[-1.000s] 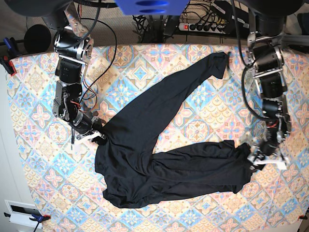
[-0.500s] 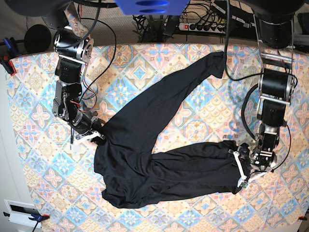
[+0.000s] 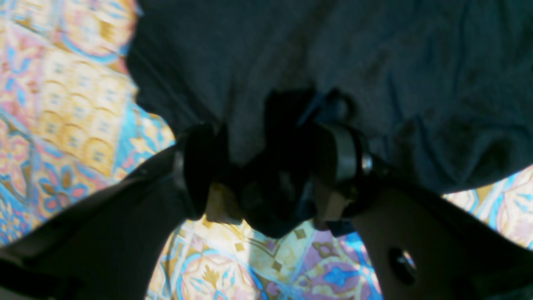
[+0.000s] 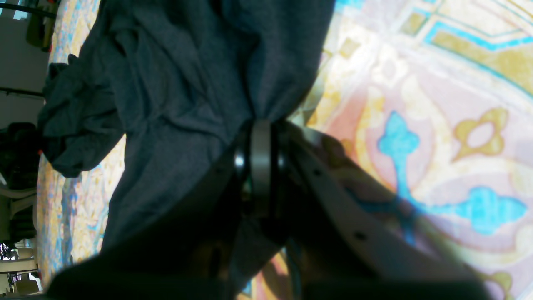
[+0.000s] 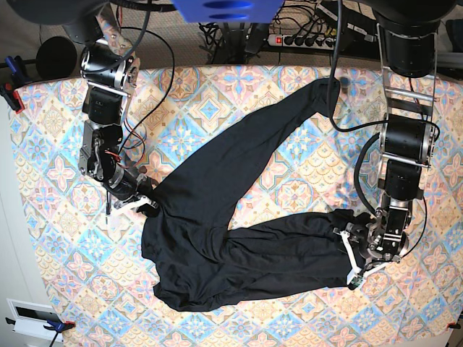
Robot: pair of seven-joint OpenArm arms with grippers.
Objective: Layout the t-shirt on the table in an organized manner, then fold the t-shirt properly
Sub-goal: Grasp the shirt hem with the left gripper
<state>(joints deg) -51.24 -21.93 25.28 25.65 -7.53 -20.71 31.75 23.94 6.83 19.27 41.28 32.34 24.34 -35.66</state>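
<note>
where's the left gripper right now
In the base view, the left gripper sits low on the right, jaws apart over the bunched end of the plain black long-sleeved shirt.

Base view: bright, even overhead light, sharp; worktop [image 5: 217, 94] edges curve from lens distortion.
Left wrist view: soft, blurred; left claw [image 3: 270, 175] dark, underexposed.
Right wrist view: t-shirt [image 4: 175, 83] fairly sharp; close cloth pattern washed out, blurry.

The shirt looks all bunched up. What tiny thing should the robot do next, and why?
Probably close the left pincer on the crumpled shirt end. Its jaws stand open around that fabric, while the right pincer already pinches the other side on the table. Then both could pull it flat.
</note>
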